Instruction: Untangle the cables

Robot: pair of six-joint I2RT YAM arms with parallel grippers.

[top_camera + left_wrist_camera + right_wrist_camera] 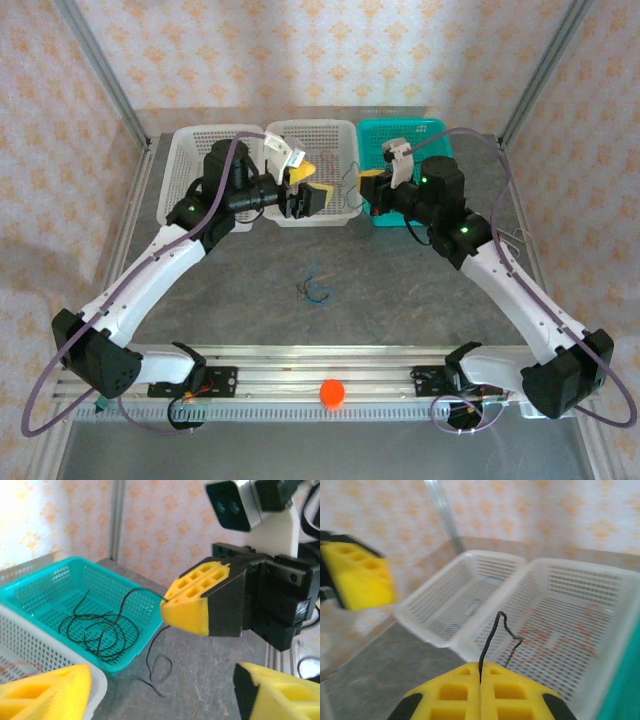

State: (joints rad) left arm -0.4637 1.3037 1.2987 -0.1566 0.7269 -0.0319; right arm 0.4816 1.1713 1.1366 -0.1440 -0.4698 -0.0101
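Near the perforated white basket (580,568), the right gripper (480,682) clamps a thin black cable (489,641) (kinked, pointing upward). The left gripper (308,190) gapes.

Blurred yellow finger (357,575) of the left end effector (305,188), cut by right-wrist view's edge

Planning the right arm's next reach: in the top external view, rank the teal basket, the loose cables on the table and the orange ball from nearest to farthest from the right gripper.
1. The teal basket: back right, directly beside the right gripper.
2. The loose cables: centre of the table.
3. The orange ball: near edge, centre.
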